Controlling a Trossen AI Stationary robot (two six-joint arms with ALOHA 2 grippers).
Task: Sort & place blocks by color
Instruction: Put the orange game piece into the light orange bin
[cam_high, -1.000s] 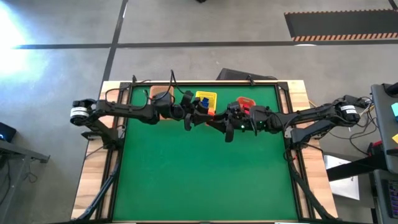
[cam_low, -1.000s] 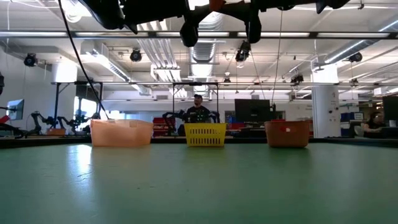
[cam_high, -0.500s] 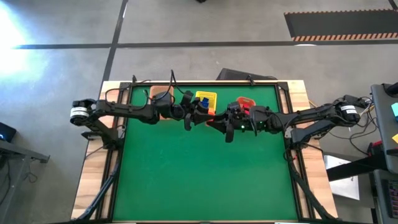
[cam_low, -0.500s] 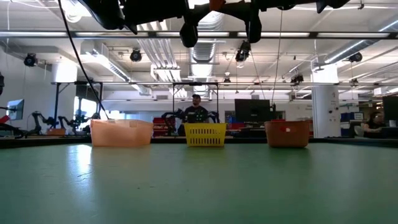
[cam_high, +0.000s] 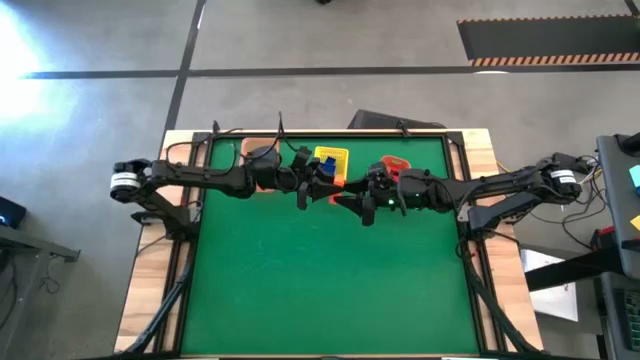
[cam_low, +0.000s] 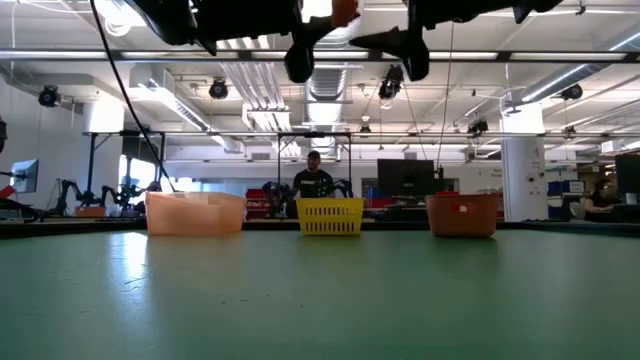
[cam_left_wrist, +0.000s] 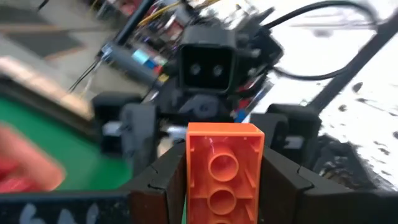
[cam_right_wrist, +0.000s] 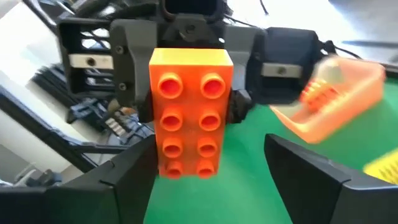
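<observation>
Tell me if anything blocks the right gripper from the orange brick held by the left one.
Nothing visible does. The left gripper holds the orange brick in the air; the right gripper faces it directly, fingers open either side.

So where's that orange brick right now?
The orange brick is held up off the table in the left gripper, facing the open right gripper, near the yellow basket.

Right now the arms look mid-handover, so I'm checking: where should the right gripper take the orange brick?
Probably the free end of the orange brick, by its two smooth long sides, coming head-on from opposite the left gripper, which clamps the other end. The open right gripper straddles those sides.
</observation>
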